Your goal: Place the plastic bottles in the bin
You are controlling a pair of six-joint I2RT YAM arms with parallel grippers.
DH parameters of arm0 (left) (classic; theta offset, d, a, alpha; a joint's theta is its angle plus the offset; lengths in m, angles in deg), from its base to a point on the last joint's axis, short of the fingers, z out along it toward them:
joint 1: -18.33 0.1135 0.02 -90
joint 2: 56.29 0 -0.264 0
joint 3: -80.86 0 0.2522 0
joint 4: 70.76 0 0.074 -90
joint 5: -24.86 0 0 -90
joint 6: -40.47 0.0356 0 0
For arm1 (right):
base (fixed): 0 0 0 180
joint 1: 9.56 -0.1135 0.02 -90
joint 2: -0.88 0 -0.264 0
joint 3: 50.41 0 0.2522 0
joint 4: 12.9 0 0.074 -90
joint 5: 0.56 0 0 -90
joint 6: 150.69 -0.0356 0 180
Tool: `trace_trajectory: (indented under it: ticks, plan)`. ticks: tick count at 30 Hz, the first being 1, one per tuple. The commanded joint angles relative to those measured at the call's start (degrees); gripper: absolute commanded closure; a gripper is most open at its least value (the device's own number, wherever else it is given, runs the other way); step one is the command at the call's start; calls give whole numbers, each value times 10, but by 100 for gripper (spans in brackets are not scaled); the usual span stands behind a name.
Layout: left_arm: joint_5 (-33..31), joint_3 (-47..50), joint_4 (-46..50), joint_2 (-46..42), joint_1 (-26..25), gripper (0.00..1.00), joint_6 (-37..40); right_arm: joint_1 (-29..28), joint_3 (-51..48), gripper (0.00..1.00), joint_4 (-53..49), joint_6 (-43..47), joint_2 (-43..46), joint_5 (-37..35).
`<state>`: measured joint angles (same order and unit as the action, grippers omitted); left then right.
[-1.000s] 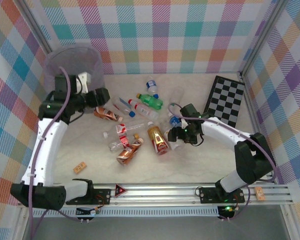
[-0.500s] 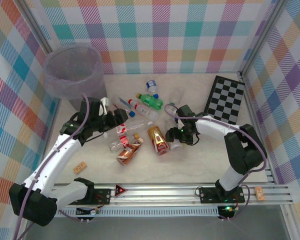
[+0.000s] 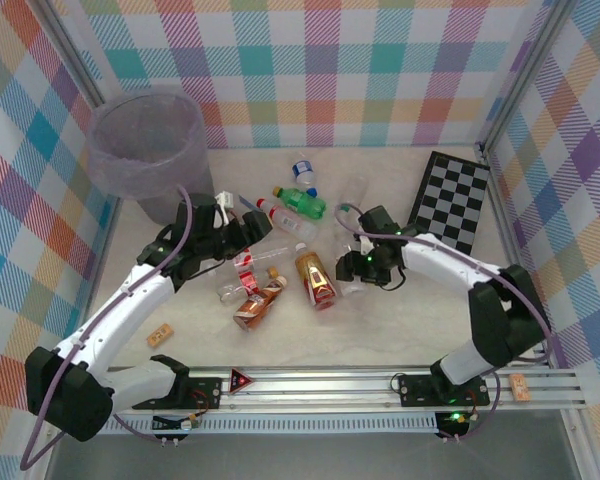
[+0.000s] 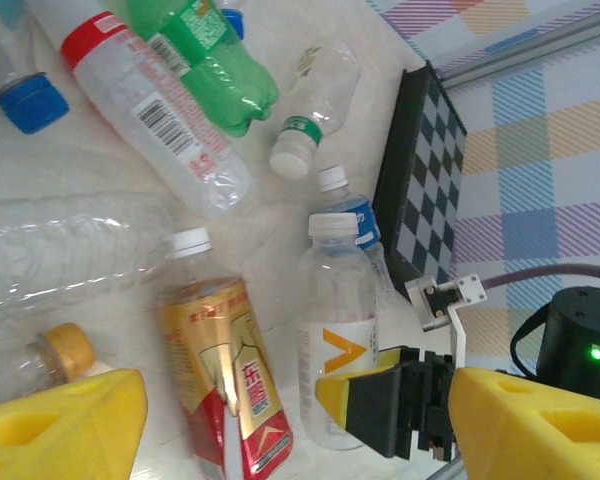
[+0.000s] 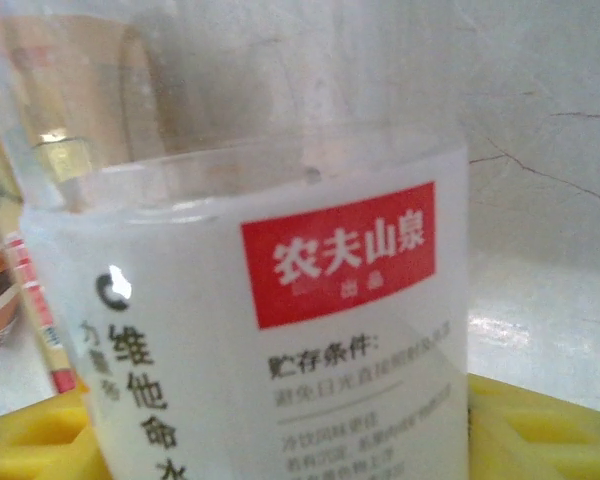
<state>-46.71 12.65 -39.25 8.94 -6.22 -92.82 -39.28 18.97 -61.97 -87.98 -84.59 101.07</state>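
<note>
Left gripper (image 3: 248, 226): hung released, centre-left, above bottles (image 3: 317, 280). Right gripper (image 3: 354, 268): straddled white-labelled bottle (image 5: 280, 330), right of centre; grasp could not be told. Bin (image 3: 130, 165): upper left.

Left arm (image 3: 110, 310): white link shells, black joint housings, black base block (image 3: 85, 395); lavender cable (image 3: 186, 200) looped alongside.
Left gripper (image 3: 242, 225): black body with a white fitting on top; fingers (image 4: 65, 425) bright yellow, blocky, with recessed pockets.
Right arm (image 3: 440, 262): same white-and-black build; second lavender cable (image 3: 390, 237); round black wrist housing with green indicator light (image 4: 592, 352).
Right gripper (image 3: 352, 270): black, with yellow finger pads (image 5: 540, 425); small white bracket (image 4: 443, 298) with screws.
</note>
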Motion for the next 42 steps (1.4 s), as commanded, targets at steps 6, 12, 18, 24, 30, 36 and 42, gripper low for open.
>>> trace_trajectory:
  ticks: [6, 12, 18, 24, 30, 36, 42]
  plan:
    - [49, 9, -118, 28, -41, 14, -46, -4, 6, 37, 48, 22, 74, 146]
    - [58, 3, -181, 77, -90, 10, -76, -5, -8, 37, 151, 4, 87, 258]
    - [55, 4, -220, 107, -109, 10, -97, -14, -11, 37, 201, -5, 91, 305]
    - [54, -3, -242, 133, -121, 14, -110, -27, -13, 37, 231, -16, 78, 316]
    - [47, 0, -249, 138, -123, 29, -116, -29, -10, 37, 250, -23, 70, 319]
    - [41, 0, -244, 138, -122, 42, -114, -29, -4, 30, 230, -12, 71, 308]
    - [35, -8, -230, 141, -122, 46, -103, -28, 9, 17, 164, 21, 89, 274]
